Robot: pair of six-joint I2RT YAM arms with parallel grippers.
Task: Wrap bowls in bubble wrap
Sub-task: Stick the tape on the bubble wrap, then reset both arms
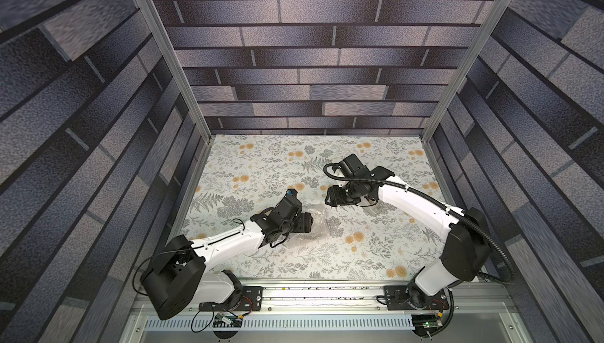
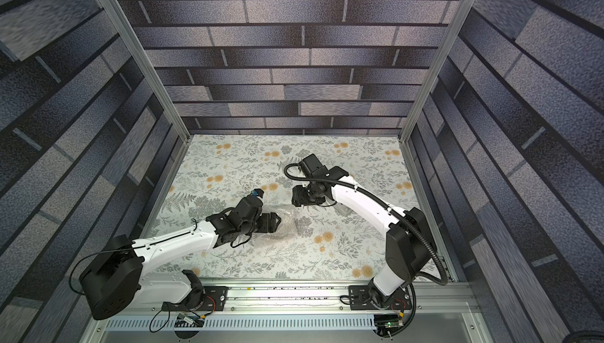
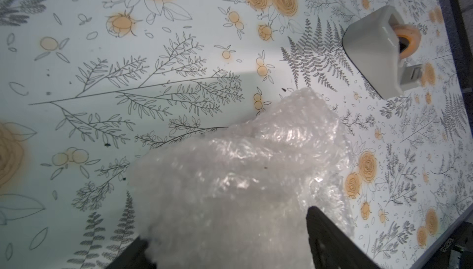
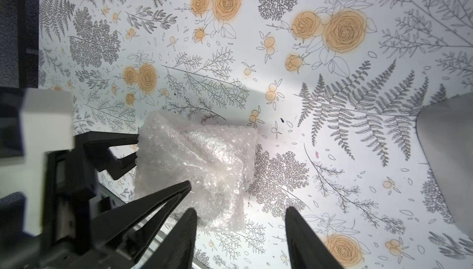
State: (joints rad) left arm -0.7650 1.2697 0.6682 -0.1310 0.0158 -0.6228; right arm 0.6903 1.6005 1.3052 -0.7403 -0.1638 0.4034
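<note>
The bubble wrap [image 1: 318, 223] [image 2: 287, 223] lies bunched into a whitish, shiny bundle in the middle of the floral table. The bowl is hidden inside it. My left gripper [image 1: 310, 222] [image 3: 225, 226] is open. Its jaws stand wide apart on either side of the bundle [image 3: 243, 178], which fills the gap between them. My right gripper [image 1: 327, 201] [image 4: 242, 214] hovers open just behind the bundle [image 4: 197, 162], with only tablecloth between its fingers. One of those fingertips [image 4: 190, 219] overlaps the bundle's edge. In the right wrist view the left gripper's fingers [image 4: 115, 142] reach the bundle from the side.
A grey tape dispenser [image 3: 371, 50] [image 1: 372, 210] holding an orange roll stands on the table to the right of the bundle, partly under my right arm. The floral tablecloth [image 1: 359, 259] ends at metal frame posts and patterned walls on three sides.
</note>
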